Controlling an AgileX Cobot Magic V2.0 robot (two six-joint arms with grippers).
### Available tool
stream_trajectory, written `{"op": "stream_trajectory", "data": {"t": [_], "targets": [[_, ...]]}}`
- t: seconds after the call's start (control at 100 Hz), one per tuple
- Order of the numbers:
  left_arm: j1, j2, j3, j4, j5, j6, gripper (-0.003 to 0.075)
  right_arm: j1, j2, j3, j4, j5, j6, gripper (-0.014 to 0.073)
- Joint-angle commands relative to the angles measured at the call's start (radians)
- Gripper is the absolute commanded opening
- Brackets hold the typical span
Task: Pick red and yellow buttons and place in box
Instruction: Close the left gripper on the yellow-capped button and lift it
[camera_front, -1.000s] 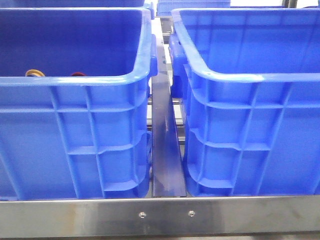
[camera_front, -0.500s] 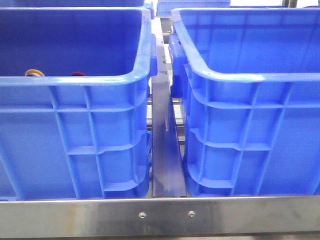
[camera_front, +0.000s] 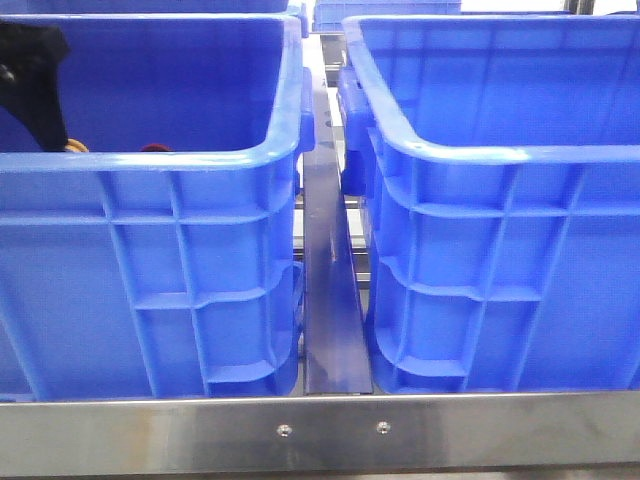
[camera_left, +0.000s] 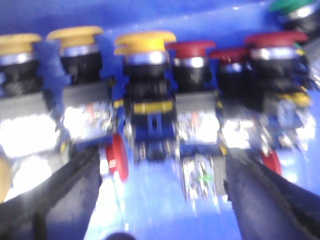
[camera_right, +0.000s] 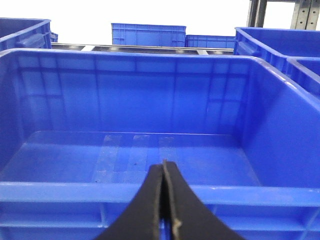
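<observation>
With its fingers spread wide, the left tool (camera_left: 155, 200) faces tightly packed yellow button (camera_left: 145, 42) and red button (camera_left: 190, 50), so it risks pinching both.

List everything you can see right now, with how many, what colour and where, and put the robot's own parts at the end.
Left crate: one, blue, front left, holds the buttons.
Right crate: one, blue, front right, nothing visible inside in the right wrist view.
Far crates: at least two, blue, behind.
Yellow buttons: at least three, in a row in the left crate.
Red buttons: at least three, beside the yellow ones.
Green button: one, at the row's end, partly cut off.
Metal rail: one, silver, along the front.
Left gripper: black, open, near the buttons.
Right gripper: black, shut, before the right crate.
</observation>
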Motion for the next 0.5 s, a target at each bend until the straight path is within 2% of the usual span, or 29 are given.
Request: {"op": "stream_trajectory", "data": {"t": [0.0,0.37,0.49], "targets": [[-0.009,-0.001,-0.054,-0.017,-0.02,-0.003,0.0494,-0.004,-0.023,0.005,-0.012,-0.073,0.001,-0.0102],[-0.009,0.081,-0.092,-0.017,-0.053,-0.003,0.0489,-0.004,-0.023,0.005,-0.012,-0.073,0.001,-0.0102],[-0.009,0.083,-0.092,-0.017,-0.044,-0.003,0.0422,-0.004,-0.023,0.005,-0.012,-0.073,0.001,-0.0102]]}}
